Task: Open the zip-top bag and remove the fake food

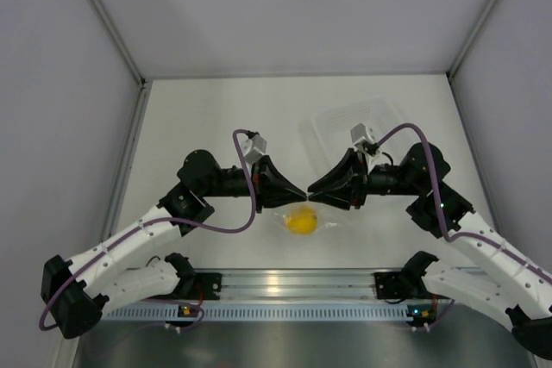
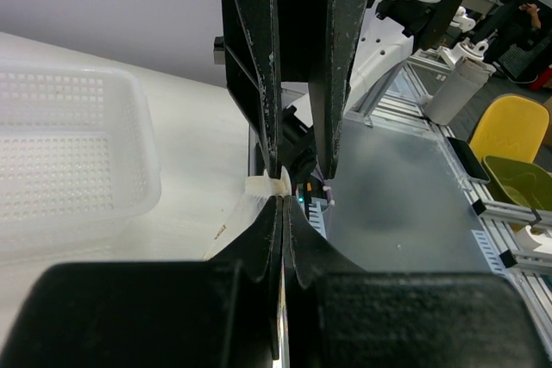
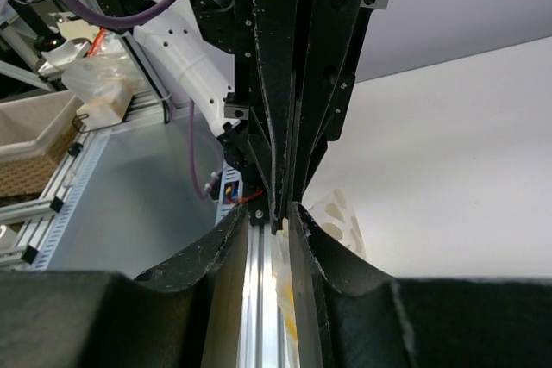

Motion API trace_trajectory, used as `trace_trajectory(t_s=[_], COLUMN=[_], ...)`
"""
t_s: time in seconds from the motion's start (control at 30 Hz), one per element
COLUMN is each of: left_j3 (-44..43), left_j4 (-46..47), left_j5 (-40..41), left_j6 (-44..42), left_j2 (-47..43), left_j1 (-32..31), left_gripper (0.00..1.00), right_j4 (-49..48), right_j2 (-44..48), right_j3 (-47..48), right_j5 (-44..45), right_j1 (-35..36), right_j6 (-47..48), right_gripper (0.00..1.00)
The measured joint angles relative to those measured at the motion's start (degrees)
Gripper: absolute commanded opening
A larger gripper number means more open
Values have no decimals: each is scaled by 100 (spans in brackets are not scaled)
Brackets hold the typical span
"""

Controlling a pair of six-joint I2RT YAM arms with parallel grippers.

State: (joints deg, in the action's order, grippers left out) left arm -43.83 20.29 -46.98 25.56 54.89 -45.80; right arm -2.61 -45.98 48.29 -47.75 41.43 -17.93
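Now the left end effector clenches the zip-top bag (image 1: pixel 323 215) holding the fake food (image 1: pixel 301 221).

bag (image 1: pixel 331 222): clear thin plastic | fake food (image 1: pixel 301 221): smooth, glossy | tray (image 2: pixel 78 140): perforated plastic

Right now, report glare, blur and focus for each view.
Top external: evenly lit, sharp, glare streak on the rail. Left wrist: left pincer blurred up close, tray washed out. Right wrist: right pincer soft, rail glinting between its fingers.
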Motion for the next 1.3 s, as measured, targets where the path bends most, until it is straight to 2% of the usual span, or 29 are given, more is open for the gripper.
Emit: trace_trajectory(t_s=[0.43, 0.57, 0.7, 0.77, 0.9, 0.97, 1.0, 1.1, 1.2, 1.3], left_j3=[2, 85, 332, 389, 404, 435, 459, 476, 461, 332], left_j4=[-2, 4, -46, -195, -341, -415, -457, -774, -1145, -1609], left_j5=[26, 374, 693, 898, 1001, 1012, 1054, 1366, 1963, 2651], left_j6=[2, -37, -74, -144, -245, -302, -330, -542, -848, -1178], left_j2=[-2, -72, -238, -245, -17, 170, 251, 450, 560, 756], left_j1=[-7, -7, -9, -9, -9, -42, -74, -374, -966, -1685], left_gripper=[0, 0, 0, 0, 44, 56, 67, 80, 88, 90], right_j4=[28, 109, 369, 568, 977, 1196, 1344, 1755, 2074, 2363], right_j2=[26, 105, 293, 564, 1139, 1311, 1340, 1318, 1325, 1375], right_j3=[-258, -374, -387, -415, -437, -422, -391, -352, -352, -348], right_j5=[127, 483, 977, 1449, 2723, 3375, 3689, 4450, 4900, 5261], right_j1=[7, 9, 11, 13, 24, 24, 24, 24, 24, 24], right_j6=[269, 343, 459, 498, 549, 538, 529, 514, 476, 437], right_gripper=[23, 24, 28, 37, 40, 41, 42, 44, 45, 46])
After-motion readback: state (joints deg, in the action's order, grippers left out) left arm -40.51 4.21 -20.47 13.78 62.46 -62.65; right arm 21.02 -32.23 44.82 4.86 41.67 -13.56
